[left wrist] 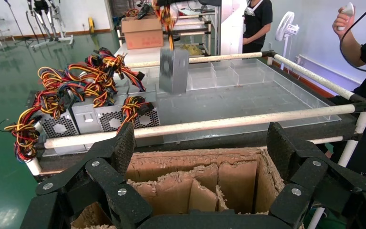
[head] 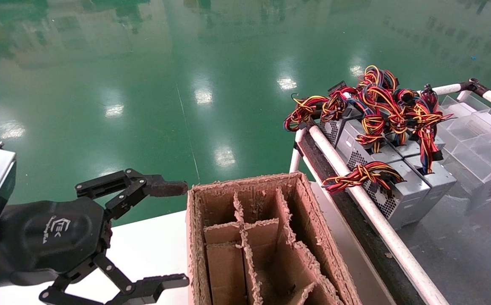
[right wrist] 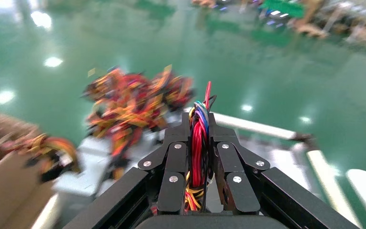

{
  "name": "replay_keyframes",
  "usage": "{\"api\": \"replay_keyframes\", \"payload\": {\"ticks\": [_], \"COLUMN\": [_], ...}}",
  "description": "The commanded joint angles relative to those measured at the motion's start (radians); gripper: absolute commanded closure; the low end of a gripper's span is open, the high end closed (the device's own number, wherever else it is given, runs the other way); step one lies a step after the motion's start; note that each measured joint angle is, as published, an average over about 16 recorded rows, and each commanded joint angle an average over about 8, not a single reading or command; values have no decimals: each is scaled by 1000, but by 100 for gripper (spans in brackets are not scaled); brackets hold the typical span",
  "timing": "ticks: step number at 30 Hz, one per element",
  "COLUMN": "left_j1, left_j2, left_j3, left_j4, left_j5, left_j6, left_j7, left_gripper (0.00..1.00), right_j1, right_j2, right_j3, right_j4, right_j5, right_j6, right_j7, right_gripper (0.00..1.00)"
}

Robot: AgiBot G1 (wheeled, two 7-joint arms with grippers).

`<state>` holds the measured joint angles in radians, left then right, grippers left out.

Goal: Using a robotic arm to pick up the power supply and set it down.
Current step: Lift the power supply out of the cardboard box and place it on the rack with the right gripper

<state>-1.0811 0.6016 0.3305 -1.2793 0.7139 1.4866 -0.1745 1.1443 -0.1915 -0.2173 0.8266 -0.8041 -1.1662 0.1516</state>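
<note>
Half done, I judge: my right gripper (right wrist: 198, 167) is clenched on the red wire bundle (right wrist: 199, 143) of the grey metal power supply (left wrist: 173, 69) hanging above the clear-plastic tray (left wrist: 248, 95), set-down remaining, while my left gripper (head: 163, 233) waits spread beside the cardboard box (head: 266, 237).

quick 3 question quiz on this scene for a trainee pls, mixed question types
1. True or false: the left gripper is open beside the cardboard box.
2. The right gripper is shut on: A) a wire bundle B) a metal casing C) a cardboard divider.
3. Fill in: the floor beyond the work area is coloured ___.

Key: 1 true; 2 A; 3 green.
</note>
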Motion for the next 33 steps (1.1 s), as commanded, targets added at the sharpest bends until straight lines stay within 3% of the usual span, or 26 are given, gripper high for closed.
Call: {"api": "replay_keyframes", "payload": {"ticks": [1,5,9,16,24,33], "left_j1": [0,0,0,0,0,0], "left_j2": [0,0,0,0,0,-1], "left_j3": [0,0,0,1,1,2], "left_j4": [0,0,0,0,0,0], "left_j5": [0,0,0,-1,-1,-1], "left_j6": [0,0,0,0,0,-1], "left_j7": [0,0,0,0,1,1], "left_gripper": [0,0,0,0,0,0], "right_j1": [-56,-126,-186,-280,-328,-295], "right_j2": [6,-13,-39,-55,-58,-102], "right_j3": [0,5,16,24,17,-16], "right_j4": [17,70,137,279,369,351], "right_j5": [26,47,51,65,69,44], "right_j6": [-15,58,190,355,426,432], "right_j7": [-12,-37,-54,-28,4,31], "right_gripper": [100,100,100,100,100,100]}}
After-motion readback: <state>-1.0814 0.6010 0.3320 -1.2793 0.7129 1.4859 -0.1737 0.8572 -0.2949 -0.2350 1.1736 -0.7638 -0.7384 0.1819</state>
